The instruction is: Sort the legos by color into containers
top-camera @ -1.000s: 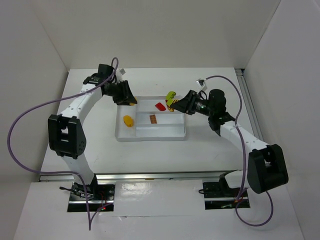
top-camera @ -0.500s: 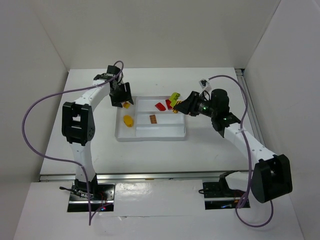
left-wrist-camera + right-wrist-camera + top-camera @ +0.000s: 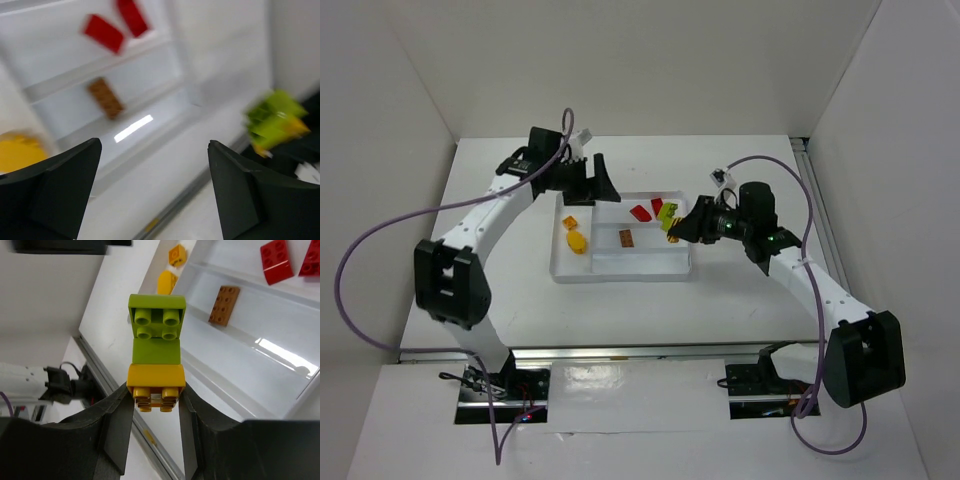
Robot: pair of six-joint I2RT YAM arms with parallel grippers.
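Mid-delivery, clenching a lime-green-on-yellow stack of plastic bricks (image 3: 156, 357) in the right gripper (image 3: 155, 397) at the 3 o'clock rim of the shallow white divided plastic tray (image 3: 620, 278), with the left gripper (image 3: 152, 147) spread wide, seemingly empty, near 11 o'clock; next, pulling the stack apart with the left gripper.

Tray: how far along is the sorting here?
Done: two red bricks share one tray compartment, a brown brick sits in another, and yellow pieces lie at its left end. In hand: right end effector grips a green-on-yellow stack; left end effector is open, empty. Remaining: placing that stack, likely after splitting it.
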